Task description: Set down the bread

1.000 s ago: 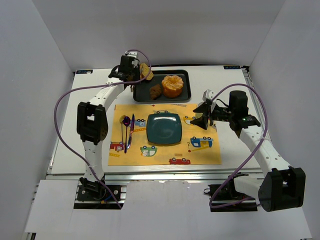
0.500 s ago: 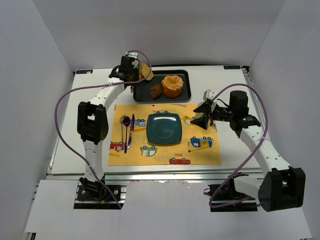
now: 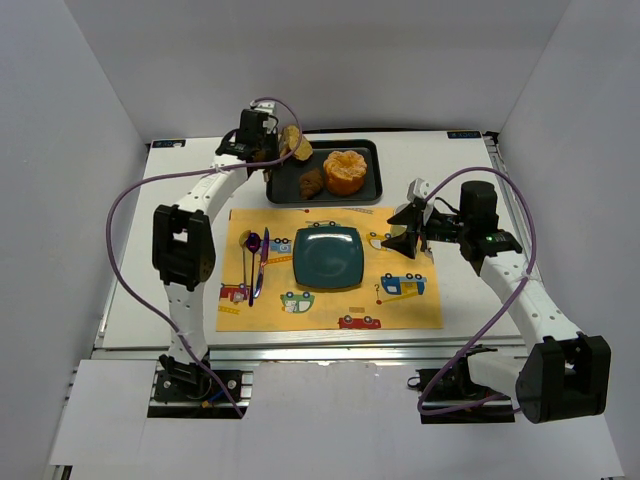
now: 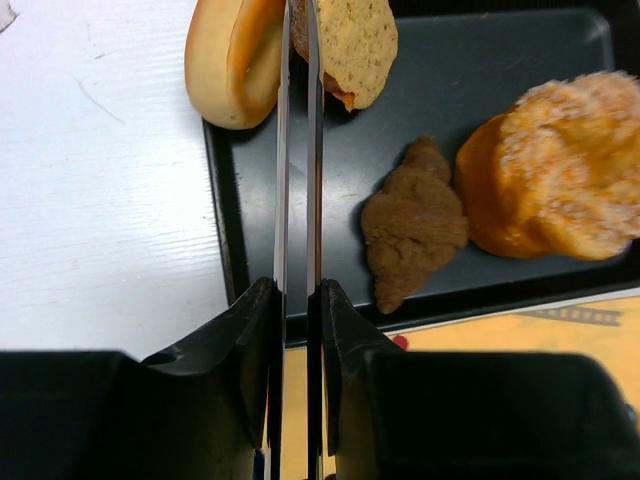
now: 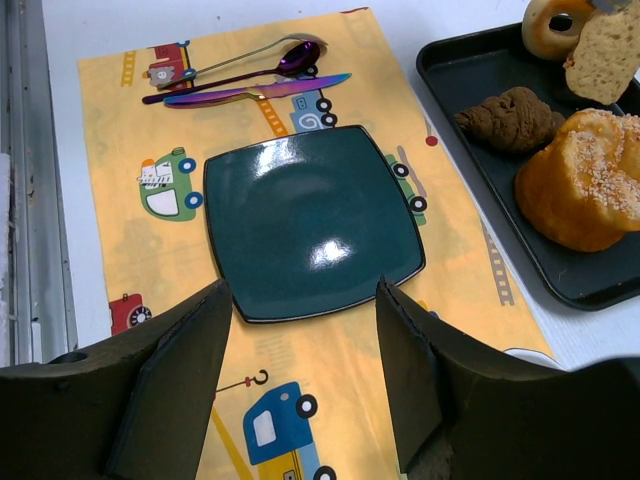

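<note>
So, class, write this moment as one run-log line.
step: grasp | left jaws: pinching bread edge at tray corner | right jaws: open, empty, over placemat | plate: no bread yet

Four baked pieces are showing at one black tray: one bread slice, one ring roll, one dark brown chunk and one large sugared bun. One yellow placemat is lying under one teal square plate, with two spoons and one knife making three pieces of cutlery. Two grippers are showing, the left gripper and the right gripper.
</note>
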You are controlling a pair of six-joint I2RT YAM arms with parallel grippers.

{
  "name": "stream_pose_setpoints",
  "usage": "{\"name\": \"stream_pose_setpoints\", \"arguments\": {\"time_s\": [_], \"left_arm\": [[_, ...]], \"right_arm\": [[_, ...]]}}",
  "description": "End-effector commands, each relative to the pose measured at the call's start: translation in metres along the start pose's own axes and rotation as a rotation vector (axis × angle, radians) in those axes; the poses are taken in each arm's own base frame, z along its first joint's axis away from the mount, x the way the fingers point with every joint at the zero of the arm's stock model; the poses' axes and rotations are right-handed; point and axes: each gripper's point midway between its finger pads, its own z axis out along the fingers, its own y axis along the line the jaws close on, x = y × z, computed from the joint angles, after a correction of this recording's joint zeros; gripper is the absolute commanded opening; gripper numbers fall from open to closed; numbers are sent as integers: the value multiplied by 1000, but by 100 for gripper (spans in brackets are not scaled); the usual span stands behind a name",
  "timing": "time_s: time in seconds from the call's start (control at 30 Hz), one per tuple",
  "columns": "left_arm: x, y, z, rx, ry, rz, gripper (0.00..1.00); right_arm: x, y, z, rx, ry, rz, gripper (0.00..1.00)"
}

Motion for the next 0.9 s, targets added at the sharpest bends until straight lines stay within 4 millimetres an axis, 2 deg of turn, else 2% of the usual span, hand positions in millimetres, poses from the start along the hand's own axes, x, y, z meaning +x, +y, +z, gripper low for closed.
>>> {"name": "stream_pose_setpoints", "arguments": {"time_s": [0.0,0.03,0.1,0.17,0.23,0.27,0.33,0.37,0.43,0.53,0.57,0.67,0.7,0.87], "left_arm": [[-74,-25,-70,105,-211,-51,0],[-69,-24,-72,106,-204,-56,0],[-72,-24,-89,118,-227,-68,0],[-61,-22,-96,115,-214,-73,0],[-60,-21,-118,122,-235,-83,0],[-49,-19,-120,123,-223,-89,0],[-44,-25,-147,180,-241,-102,0],[-25,-26,-149,196,-212,-107,0],[-5,-33,-165,263,-191,-122,0],[44,-46,-191,389,-117,-146,0],[68,-50,-202,438,-80,-161,0],[99,-61,-232,547,-65,-182,0],[119,-61,-233,560,-26,-202,0],[156,-64,-251,612,39,-225,0]], "right_arm": [[-7,3,-2,-7,-30,-26,65],[-7,4,-3,-7,-31,-27,65],[-7,4,-3,-6,-31,-29,65],[-7,5,-3,-7,-29,-31,65],[-7,4,-4,-4,-29,-37,65],[-8,4,-5,-3,-29,-40,64],[-8,5,-5,-3,-30,-44,63],[-9,5,-6,-2,-30,-46,62],[-11,6,-7,-2,-32,-54,60],[-13,5,-9,5,-35,-63,57],[-14,5,-10,6,-36,-65,56],[-15,5,-11,8,-38,-68,56],[-15,5,-11,7,-39,-68,56],[-17,3,-10,3,-38,-59,56]]}}
